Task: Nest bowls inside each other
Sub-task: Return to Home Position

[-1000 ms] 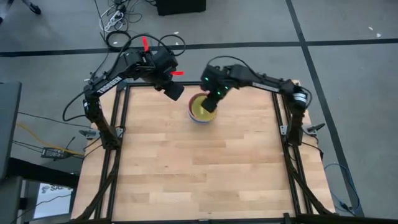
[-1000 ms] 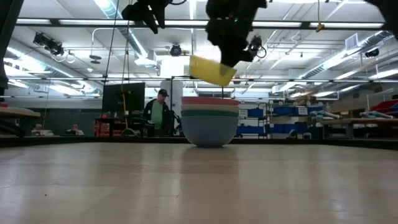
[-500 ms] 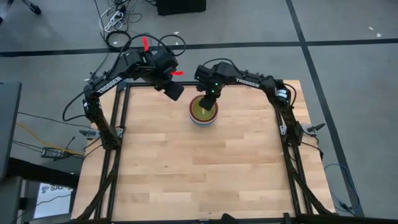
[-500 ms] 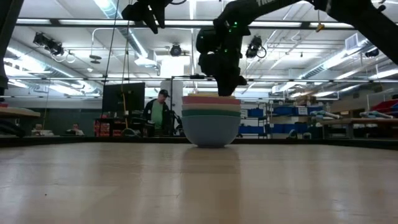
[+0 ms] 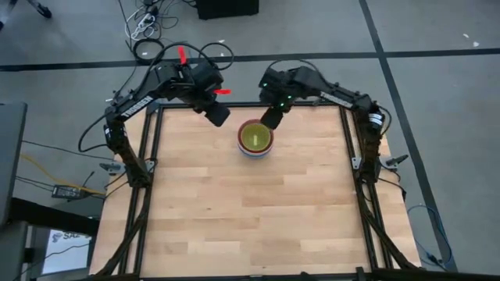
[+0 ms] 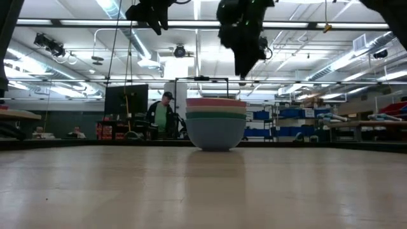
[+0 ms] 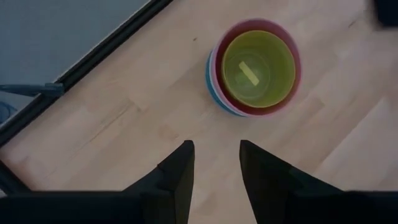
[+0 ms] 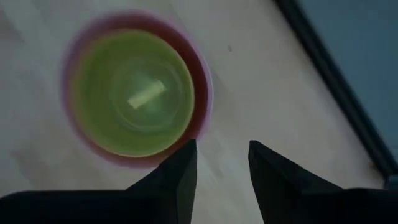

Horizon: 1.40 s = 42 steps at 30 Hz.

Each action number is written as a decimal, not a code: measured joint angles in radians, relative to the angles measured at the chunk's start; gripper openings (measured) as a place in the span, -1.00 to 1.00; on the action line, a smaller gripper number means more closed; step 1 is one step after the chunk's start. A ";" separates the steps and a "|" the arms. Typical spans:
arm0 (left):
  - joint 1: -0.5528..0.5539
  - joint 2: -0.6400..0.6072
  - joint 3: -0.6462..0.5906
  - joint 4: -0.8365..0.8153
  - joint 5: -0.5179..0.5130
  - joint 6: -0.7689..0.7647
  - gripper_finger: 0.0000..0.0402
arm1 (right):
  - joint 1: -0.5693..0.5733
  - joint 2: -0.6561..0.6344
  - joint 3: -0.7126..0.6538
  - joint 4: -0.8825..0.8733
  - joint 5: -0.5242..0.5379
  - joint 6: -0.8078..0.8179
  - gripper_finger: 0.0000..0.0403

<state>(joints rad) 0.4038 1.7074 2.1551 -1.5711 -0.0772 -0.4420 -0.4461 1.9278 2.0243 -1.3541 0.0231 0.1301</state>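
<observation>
A stack of nested bowls (image 5: 255,138) rests by its blue bottom bowl (image 6: 215,132) on the wooden table, near the far edge. Teal and pink rims (image 6: 216,102) show above it. The innermost yellow bowl (image 7: 258,67) sits upright inside a red rim. My right gripper (image 8: 221,146) hangs open just above and to the far right of the stack (image 6: 245,63), with nothing between its fingers. My left gripper (image 7: 216,146) waits open, high at the stack's far left (image 5: 219,115).
Black frame rails (image 5: 148,156) run along the table's left, right and far sides. Bare wood (image 5: 250,211) spreads from the stack toward the near edge. In the low view a person (image 6: 163,114) stands in the room beyond the table.
My right gripper has brought the tilted yellow bowl down into the stack, opened and let go. It has then risen and drawn back toward the table's far right. The yellow bowl now sits level inside the stack.
</observation>
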 joint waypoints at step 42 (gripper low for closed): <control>-0.037 -1.137 -0.491 0.953 0.292 0.230 -0.32 | 0.109 -1.382 -0.232 0.505 -0.172 0.033 -0.34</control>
<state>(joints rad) 0.3664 0.5699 1.6646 -0.6185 0.2151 -0.2116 -0.3367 0.5459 1.7922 -0.8496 -0.1494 0.1633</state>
